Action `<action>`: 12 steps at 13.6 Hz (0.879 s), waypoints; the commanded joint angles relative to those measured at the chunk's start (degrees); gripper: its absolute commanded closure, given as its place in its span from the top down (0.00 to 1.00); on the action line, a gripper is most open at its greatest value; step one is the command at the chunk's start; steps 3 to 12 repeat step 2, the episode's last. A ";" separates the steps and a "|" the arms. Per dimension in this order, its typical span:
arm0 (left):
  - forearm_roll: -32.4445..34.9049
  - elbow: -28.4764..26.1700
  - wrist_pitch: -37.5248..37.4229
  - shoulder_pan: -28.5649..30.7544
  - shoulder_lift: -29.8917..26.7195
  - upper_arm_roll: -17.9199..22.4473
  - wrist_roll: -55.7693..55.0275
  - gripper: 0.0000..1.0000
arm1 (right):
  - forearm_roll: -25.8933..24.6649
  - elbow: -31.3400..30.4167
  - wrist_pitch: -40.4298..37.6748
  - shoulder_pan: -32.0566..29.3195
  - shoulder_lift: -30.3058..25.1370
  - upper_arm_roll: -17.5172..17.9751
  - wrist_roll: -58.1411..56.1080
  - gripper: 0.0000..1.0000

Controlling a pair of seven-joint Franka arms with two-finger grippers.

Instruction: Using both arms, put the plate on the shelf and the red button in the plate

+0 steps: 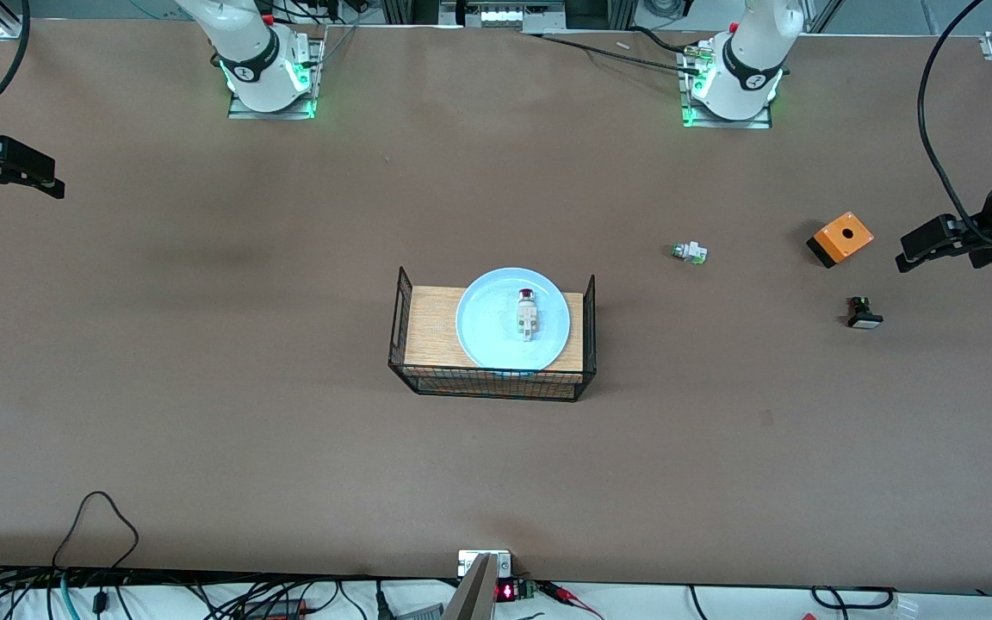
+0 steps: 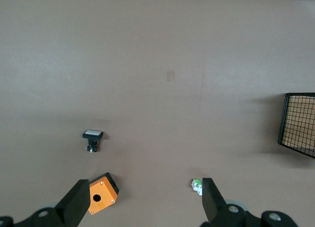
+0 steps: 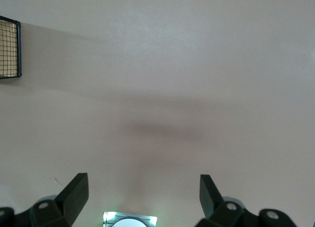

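Note:
The pale blue plate (image 1: 483, 325) lies on the wooden top of a black wire rack (image 1: 427, 325) in the middle of the table. The red button (image 1: 528, 313), white and green with its red cap pointing toward the robots' bases, lies on the plate. My left gripper (image 1: 911, 251) (image 2: 143, 193) hangs open and empty over the left arm's end of the table, above an orange box. My right gripper (image 1: 50, 182) (image 3: 142, 188) hangs open and empty over bare table at the right arm's end. Neither wrist view shows the plate or the button.
Toward the left arm's end lie an orange box with a hole (image 1: 840, 238) (image 2: 103, 193), a black button with a white base (image 1: 863, 313) (image 2: 92, 138) and a white-green part without a red cap (image 1: 690, 252) (image 2: 197, 185). Rack corners (image 2: 300, 123) (image 3: 10, 48) show in both wrist views.

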 commanded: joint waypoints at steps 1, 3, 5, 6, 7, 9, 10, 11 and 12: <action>-0.53 0.31 -0.97 -0.25 -0.56 0.36 1.23 1.00 | -1.01 2.78 -0.48 -0.05 0.87 0.04 -0.49 1.00; -0.53 0.31 -0.80 -0.25 -0.56 0.36 1.23 1.00 | -1.02 3.22 -0.74 0.04 0.96 0.04 -0.40 1.00; -0.53 0.31 -0.80 -0.25 -0.56 0.36 1.23 1.00 | -1.02 3.22 -0.74 0.04 0.96 0.04 -0.40 1.00; -0.53 0.31 -0.80 -0.25 -0.56 0.36 1.23 1.00 | -1.02 3.22 -0.74 0.04 0.96 0.04 -0.40 1.00; -0.53 0.31 -0.80 -0.25 -0.56 0.36 1.23 1.00 | -1.02 3.22 -0.74 0.04 0.96 0.04 -0.40 1.00; -0.53 0.31 -0.80 -0.25 -0.56 0.36 1.23 1.00 | -1.02 3.22 -0.74 0.04 0.96 0.04 -0.40 1.00; -0.53 0.31 -0.80 -0.25 -0.56 0.36 1.23 1.00 | -1.02 3.22 -0.74 0.04 0.96 0.04 -0.40 1.00; -0.53 0.31 -0.80 -0.25 -0.56 0.36 1.23 1.00 | -1.02 3.22 -0.74 0.04 0.96 0.04 -0.40 1.00; -0.53 0.31 -0.80 -0.25 -0.56 0.36 1.23 1.00 | -1.02 3.22 -0.74 0.04 0.96 0.04 -0.40 1.00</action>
